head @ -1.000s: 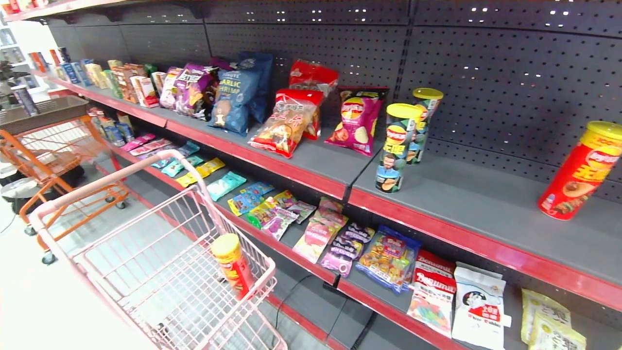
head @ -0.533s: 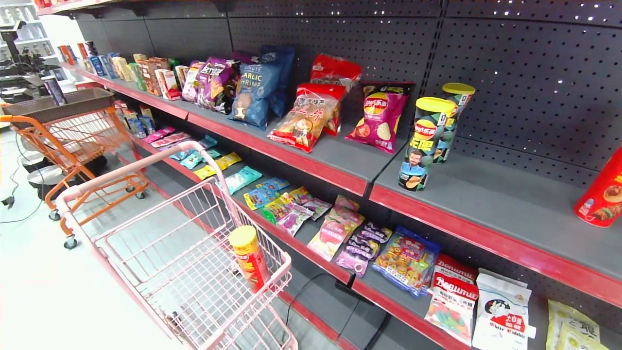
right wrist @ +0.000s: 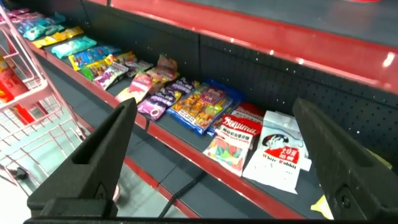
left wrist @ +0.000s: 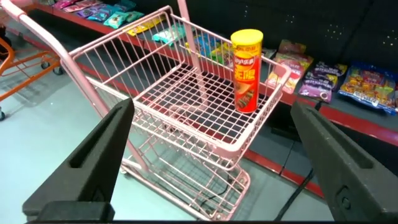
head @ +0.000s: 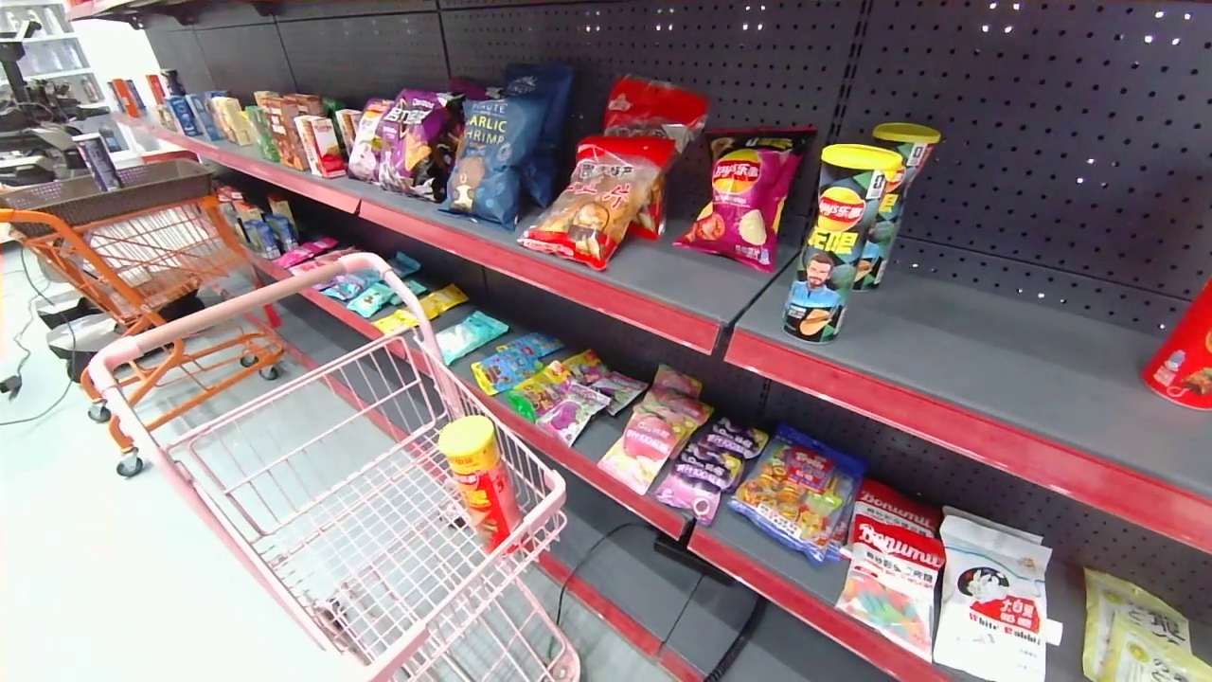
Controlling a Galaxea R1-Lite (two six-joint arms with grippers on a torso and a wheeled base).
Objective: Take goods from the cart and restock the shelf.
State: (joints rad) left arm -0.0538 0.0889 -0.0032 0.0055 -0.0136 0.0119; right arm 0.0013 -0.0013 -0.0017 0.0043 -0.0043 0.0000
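**Camera swings toward the cart; one tube left to shelve**

My head camera has swung since a second ago. The whole aisle sits differently in frame, and the red snack tube on the upper shelf (head: 1184,355) is now cut off by the right edge. The goods themselves have not shifted.

The pink wire shopping cart (head: 237,308) stands just beside the shelving. Its basket holds one item, a tall red cardboard tube with a yellow lid (left wrist: 247,71), upright in the corner nearest the shelf. I judge it my next pick.

My left claw (left wrist: 210,163) faces down at the cart, spread wide and empty, roughly lined up with that tube. My right claw (right wrist: 211,163) is likewise wide open and empty, facing the flat candy bags (right wrist: 205,107) lower down.

The grey upper shelf with a red lip (head: 947,369) has bare room between two dark green yellow-lidded tubes (head: 833,246) and the red one, which is the likely slot.
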